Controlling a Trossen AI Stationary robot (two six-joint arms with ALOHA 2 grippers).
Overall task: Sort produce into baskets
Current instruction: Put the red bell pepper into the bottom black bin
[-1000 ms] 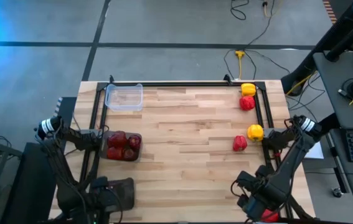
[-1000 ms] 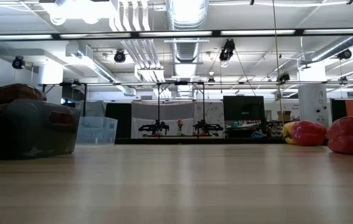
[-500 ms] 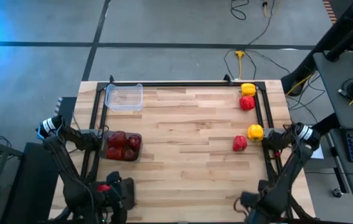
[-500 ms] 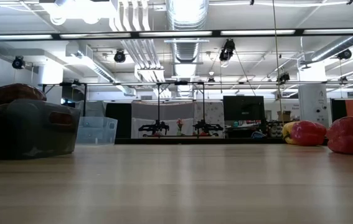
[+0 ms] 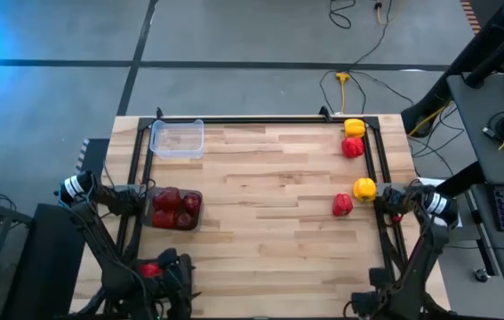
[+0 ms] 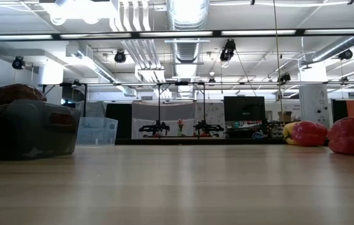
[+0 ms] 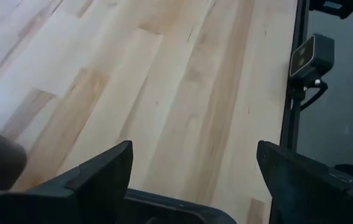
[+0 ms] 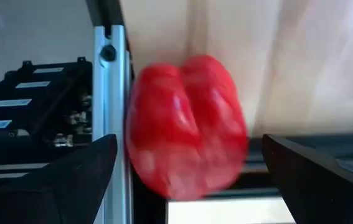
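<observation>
A dark basket [image 5: 175, 208] at the table's left holds several red and maroon pieces of produce. A clear basket [image 5: 177, 139] stands at the far left. Two yellow and two red peppers lie along the right side [image 5: 364, 188]. My right gripper [image 8: 190, 140] is open at the near right corner, its fingers on either side of a red pepper [image 8: 185, 124] that lies beside the metal rail [image 8: 115, 93]. My left gripper [image 7: 193, 149] is open over bare wood at the near left corner [image 5: 170, 277].
A black frame rail [image 5: 373, 160] runs along the table's right side, and another [image 5: 136, 178] along the left. A small camera block [image 7: 313, 56] sits on the rail ahead of my left gripper. The table's middle [image 5: 269, 204] is bare wood.
My right gripper has gone toward the table's near edge and downward, rolling its wrist as it went. My left gripper has moved well toward the table's right while its wrist turned. Neither gripper has opened or shut. The produce and the baskets have stayed in place.
</observation>
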